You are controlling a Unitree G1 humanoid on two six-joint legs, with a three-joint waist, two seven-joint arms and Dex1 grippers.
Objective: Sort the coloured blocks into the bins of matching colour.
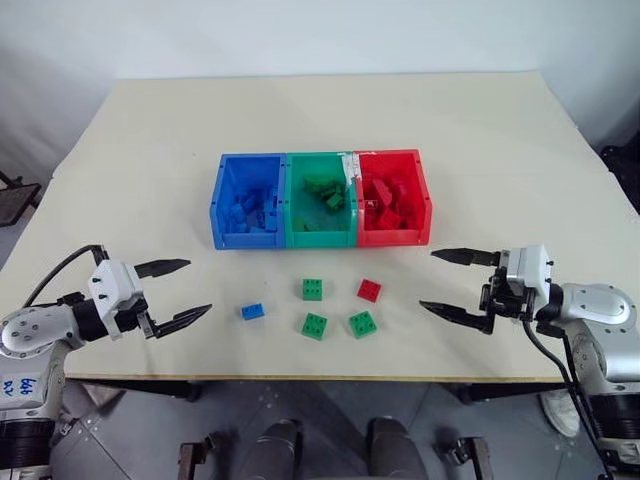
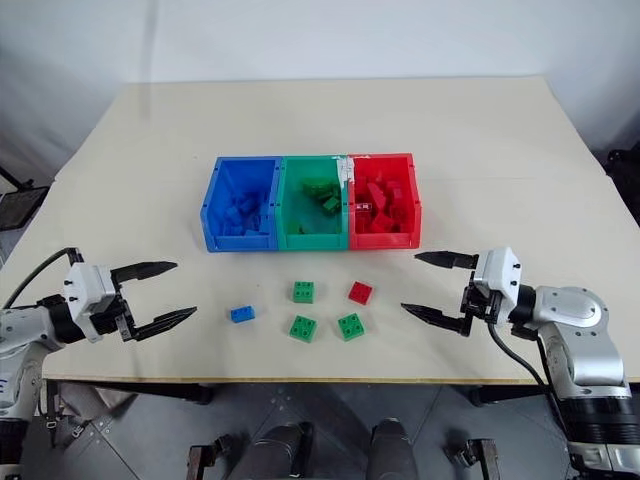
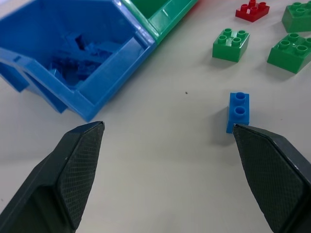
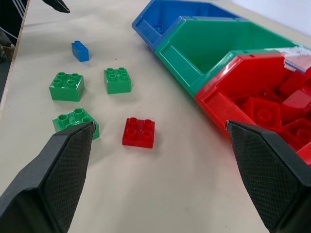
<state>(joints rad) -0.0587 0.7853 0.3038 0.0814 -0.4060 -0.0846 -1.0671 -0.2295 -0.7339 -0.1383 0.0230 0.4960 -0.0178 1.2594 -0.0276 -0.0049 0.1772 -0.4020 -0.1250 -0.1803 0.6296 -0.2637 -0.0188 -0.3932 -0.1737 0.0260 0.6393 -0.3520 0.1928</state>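
**Blocks and bins on the bench: stock as we find it**

Bins, three, joined in a row across the middle of the bench [image 1: 480, 130]. We list them from our left: blue bin [image 1: 222, 200], green bin [image 1: 293, 205], red bin [image 1: 424, 200]. White tape [image 1: 349, 168] sits on the wall shared by the green and red bins. Each bin already holds loose bricks of its own colour.

Blocks, five, loose on the bench, all in front of the bins and touching none of them, studs up:
- blue block [image 1: 253, 311], the smallest, lying furthest to our left, in front of the blue bin;
- green block [image 1: 312, 289], nearest the green bin;
- green block [image 1: 314, 326], just in front of the first;
- green block [image 1: 362, 324], beside the second, to its right;
- red block [image 1: 369, 290], in front of the red bin, to the right of the first green block and behind the third.

Left gripper [image 1: 180, 291], at the bench's near left edge, pointing inward toward the blue block. We note its fingers [image 3: 77, 165] spread wide and holding nothing.

Right gripper [image 1: 452, 283], at the near right, pointing inward toward the red block. Its fingers [image 4: 68, 170] likewise stand wide apart and empty, clear of every block.
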